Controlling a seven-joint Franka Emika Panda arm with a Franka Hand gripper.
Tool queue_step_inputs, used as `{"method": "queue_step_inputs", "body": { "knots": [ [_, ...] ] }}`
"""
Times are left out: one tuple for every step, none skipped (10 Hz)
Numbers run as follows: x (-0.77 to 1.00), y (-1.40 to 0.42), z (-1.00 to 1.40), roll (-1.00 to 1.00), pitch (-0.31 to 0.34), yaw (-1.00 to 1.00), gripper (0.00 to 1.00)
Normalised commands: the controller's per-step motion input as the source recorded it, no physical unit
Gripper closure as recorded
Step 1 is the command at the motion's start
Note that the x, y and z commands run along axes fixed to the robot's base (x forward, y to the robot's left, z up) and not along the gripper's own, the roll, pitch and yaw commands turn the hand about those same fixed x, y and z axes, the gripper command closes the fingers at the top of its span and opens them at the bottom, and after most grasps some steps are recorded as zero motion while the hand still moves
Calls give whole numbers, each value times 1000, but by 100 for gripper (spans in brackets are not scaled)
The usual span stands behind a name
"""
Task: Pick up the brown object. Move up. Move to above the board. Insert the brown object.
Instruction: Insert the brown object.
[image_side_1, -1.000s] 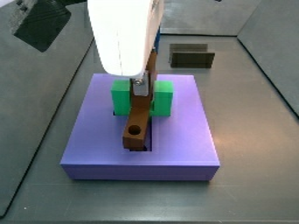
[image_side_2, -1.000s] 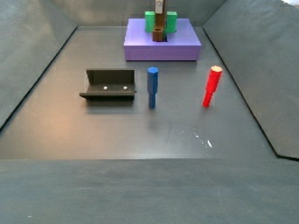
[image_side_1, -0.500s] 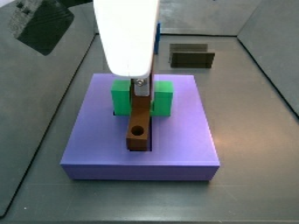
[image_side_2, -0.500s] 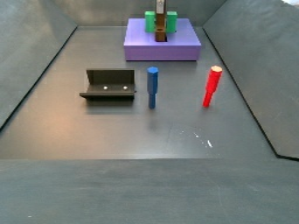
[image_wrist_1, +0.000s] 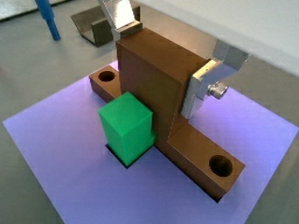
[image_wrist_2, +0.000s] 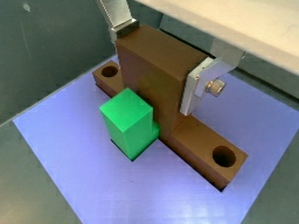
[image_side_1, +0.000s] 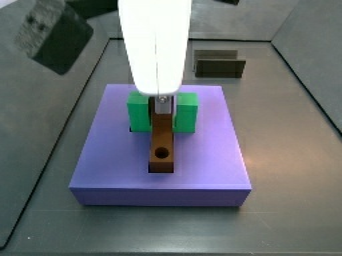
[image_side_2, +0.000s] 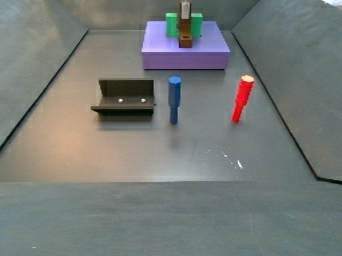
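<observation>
now the brown object (image_side_1: 162, 143) lies flatter along the middle of the board (image_side_1: 107, 160) than it did a second ago: then its holed near end stood tipped up off the lavender surface, and half a second ago it was lower, and at this moment it looks sunk lengthwise into the groove, with its hole (image_side_1: 162, 154) facing up. the gripper (image_side_1: 162, 101) has come down with it and stands over the raised middle of the bar, between the two arms of the green block (image_side_1: 185, 110).

in both wrist views the jaws are closed on the upright part of the brown object (image_wrist_1: 158, 83), a silver finger (image_wrist_1: 212, 77) pressed flat against its side, another finger (image_wrist_2: 114, 16) showing behind it. the green block (image_wrist_2: 128, 122) sits touching the bar's side, and holes show at both low ends (image_wrist_2: 222, 157).

judging from this, the insertion is almost or fully done: the bar appears seated rather than hovering, though whether it has bottomed out in the groove cannot be told from these views. what seems left is to let go and lift clear without dragging the bar back out.

elsewhere on the counter (image_side_2: 201, 190), the dark olive box (image_side_2: 123, 98), the blue peg (image_side_2: 174, 100) and the red peg (image_side_2: 242, 98) stand well apart from the board, unchanged.
</observation>
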Motion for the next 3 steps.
{"method": "queue_step_inputs", "body": {
  "knots": [
    [0, -3, -474, 0, -51, 0, 100],
    [0, 0, -337, 0, -27, 0, 100],
    [0, 0, 0, 0, 0, 0, 100]
  ]
}}
